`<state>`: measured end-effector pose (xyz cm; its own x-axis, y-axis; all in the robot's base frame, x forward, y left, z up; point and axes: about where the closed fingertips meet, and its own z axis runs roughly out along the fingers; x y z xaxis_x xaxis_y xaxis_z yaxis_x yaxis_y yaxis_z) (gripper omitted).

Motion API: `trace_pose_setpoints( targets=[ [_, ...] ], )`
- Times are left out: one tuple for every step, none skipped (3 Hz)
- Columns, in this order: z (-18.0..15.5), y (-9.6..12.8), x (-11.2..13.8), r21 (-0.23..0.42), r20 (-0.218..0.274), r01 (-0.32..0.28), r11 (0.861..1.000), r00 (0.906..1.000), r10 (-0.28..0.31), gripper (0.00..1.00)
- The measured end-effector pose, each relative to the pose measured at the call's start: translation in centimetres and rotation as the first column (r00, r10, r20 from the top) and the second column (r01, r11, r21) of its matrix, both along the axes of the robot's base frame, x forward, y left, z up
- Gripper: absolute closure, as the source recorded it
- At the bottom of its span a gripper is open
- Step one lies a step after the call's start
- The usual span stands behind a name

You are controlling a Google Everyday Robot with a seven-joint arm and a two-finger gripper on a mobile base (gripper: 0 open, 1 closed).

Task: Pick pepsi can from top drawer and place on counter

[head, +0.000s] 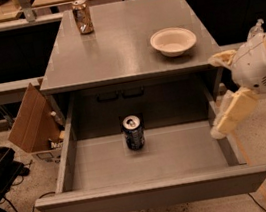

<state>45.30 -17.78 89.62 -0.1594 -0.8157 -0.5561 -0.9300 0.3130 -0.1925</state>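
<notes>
The pepsi can (133, 132) is dark navy blue with a silver top. It stands upright in the middle of the open top drawer (152, 193), toward the back. The drawer is pulled fully out of the grey cabinet. The counter (117, 44) is the cabinet's flat grey top. My gripper (229, 113) is cream-coloured on a white arm. It hangs over the drawer's right wall, to the right of the can and well apart from it, and holds nothing.
A gold-brown can (82, 16) stands at the counter's back left. A white bowl (173, 41) sits on its right side. An open cardboard box (32, 122) leans left of the cabinet. A black chair base (0, 173) is at the far left.
</notes>
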Motion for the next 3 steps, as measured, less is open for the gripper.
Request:
trace_pose_setpoints(
  targets=[
    [-4.2,4.2,2.9,0.182,0.038,-0.023,0.983,0.9992,0.017,0.00],
    [-7.4,7.3,6.1,0.289,0.073,-0.019,0.957,0.9974,-0.002,0.00],
    [-7.5,7.4,6.7,0.294,0.086,-0.009,0.956,0.9962,-0.016,0.00]
  ],
)
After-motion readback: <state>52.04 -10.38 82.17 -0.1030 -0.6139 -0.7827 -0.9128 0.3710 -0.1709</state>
